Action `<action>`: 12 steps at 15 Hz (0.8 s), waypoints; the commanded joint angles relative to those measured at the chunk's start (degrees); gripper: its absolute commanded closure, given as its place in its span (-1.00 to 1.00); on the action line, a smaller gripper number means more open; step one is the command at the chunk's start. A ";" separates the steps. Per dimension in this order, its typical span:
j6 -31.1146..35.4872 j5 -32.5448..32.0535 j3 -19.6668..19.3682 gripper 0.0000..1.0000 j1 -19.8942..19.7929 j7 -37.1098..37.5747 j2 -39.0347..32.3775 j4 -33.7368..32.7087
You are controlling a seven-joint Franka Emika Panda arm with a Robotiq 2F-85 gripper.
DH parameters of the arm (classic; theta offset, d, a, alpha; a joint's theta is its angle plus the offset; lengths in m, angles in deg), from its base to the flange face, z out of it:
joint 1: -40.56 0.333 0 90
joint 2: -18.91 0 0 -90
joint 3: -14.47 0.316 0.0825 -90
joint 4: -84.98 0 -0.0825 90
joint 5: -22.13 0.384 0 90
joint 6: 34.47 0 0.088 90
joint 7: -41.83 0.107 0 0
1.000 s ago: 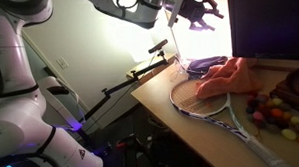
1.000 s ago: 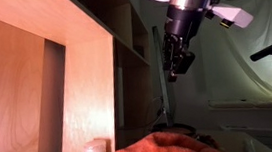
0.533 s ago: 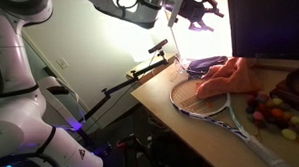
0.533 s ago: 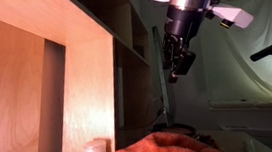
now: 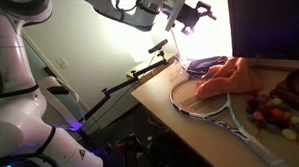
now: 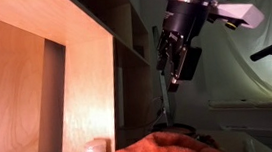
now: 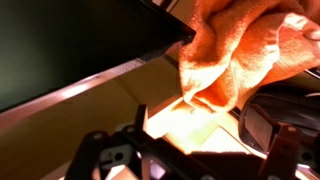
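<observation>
1. While the gripper point(image 5: 192, 14) hangs high over the tabletop point(image 5: 186, 132), it holds nothing: jaws wide apart, only air btwn them in the wrist view.
2. Cloth point(image 5: 225, 77): orange, bunched, lying on the tabletop well below the jaws, no contact.
3. Direction: in an exterior view it sits at approx 5 o'clock from the jaws. In an exterior view the cloth point(image 6: 163, 149) is nearly straight down, 6 o'clock from the gripper point(image 6: 173, 77).
4. Wrist view: cloth point(image 7: 240, 55) fills the 1 o'clock part of the frame, up and right of the jaws, which come in at 6 o'clock.
5. Long axis: seen from outside, the heap runs approx 8 to 2 o'clock. The low end is toward the table edge, the high end toward the screen point(image 5: 267, 19).
6. Neighbours: racket point(image 5: 198, 100) head at the cloth's 8 o'clock, rim looks tucked under it. Small coloured balls point(image 5: 276, 114) at its 4 o'clock, apart.
7. One arm only, so it's the nearest by default.
</observation>
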 commanded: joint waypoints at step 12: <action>1.30 10.95 -1.11 -1.00 -2.11 -2.75 1.36 9.00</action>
